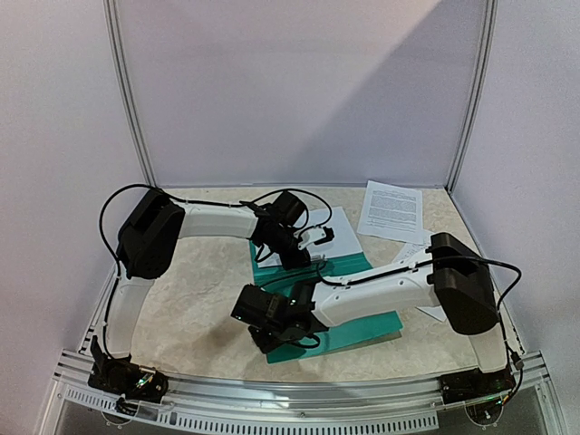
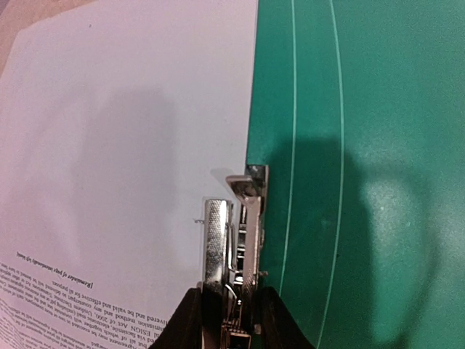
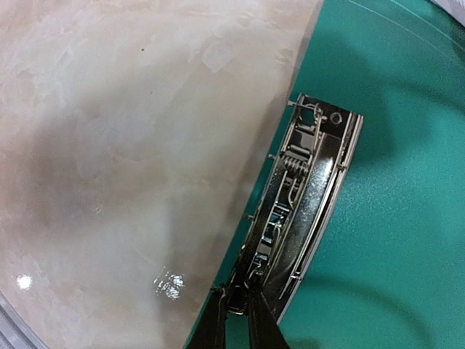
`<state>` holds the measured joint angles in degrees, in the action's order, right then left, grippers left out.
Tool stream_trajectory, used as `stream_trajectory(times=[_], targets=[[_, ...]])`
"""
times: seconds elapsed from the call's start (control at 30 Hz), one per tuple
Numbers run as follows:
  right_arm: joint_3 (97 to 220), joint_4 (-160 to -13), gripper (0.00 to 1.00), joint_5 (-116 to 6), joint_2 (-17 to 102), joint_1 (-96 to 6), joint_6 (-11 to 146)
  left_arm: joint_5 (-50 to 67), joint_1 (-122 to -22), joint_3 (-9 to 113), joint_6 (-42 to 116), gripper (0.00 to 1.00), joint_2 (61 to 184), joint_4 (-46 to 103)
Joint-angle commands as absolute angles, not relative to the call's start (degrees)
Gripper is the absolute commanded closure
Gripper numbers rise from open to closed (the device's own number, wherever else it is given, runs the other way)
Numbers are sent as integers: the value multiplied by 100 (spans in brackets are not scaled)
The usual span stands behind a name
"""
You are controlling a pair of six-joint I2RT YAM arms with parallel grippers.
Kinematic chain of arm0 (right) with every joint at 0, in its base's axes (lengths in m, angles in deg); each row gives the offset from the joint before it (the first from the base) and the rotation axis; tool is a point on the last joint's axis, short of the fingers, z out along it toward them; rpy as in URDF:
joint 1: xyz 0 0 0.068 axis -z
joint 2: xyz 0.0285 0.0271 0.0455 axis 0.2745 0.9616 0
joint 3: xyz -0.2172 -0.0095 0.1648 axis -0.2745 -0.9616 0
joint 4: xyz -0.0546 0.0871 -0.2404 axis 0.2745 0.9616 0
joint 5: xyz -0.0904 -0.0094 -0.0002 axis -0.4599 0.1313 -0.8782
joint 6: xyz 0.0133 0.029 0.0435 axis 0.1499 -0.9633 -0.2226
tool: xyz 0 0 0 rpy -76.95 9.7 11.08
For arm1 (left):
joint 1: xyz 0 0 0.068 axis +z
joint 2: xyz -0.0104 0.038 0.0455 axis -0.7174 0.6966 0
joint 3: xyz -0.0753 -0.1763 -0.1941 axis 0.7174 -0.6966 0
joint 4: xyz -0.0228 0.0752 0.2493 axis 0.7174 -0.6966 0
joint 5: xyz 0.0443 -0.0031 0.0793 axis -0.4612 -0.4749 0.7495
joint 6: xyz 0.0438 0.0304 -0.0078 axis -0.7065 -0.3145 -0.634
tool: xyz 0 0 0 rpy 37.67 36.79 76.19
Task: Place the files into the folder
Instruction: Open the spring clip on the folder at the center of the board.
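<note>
While one printed sheet [image 1: 344,231] lies on the open folder [image 1: 372,331] on the counter [image 1: 208,290], more files [image 1: 391,210] wait at two o'clock in the top view, so most filing remains. Left wrist: the left gripper [image 2: 231,294] grasps the far clip [image 2: 236,233] beside that sheet. Right wrist: the right gripper [image 3: 238,302] pinches the near clip [image 3: 305,196] at the folder's edge.

Both arms [image 1: 381,294] crowd the folder [image 1: 362,333]; table [image 1: 199,290] at left lies free.
</note>
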<state>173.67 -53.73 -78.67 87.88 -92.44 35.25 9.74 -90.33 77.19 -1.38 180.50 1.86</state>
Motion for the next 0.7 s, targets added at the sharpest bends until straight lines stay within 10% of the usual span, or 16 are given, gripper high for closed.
stream_trajectory(times=[0.0, 0.67], targets=[[16086, -4941, 100, -7396, 9332, -8972, 2736, 1547, -9058, 7154, -362, 86, 19020, -1262], [15730, -5598, 100, -7818, 8399, -8730, 2361, 1616, -9093, 7136, -371, 86, 19025, -1246]])
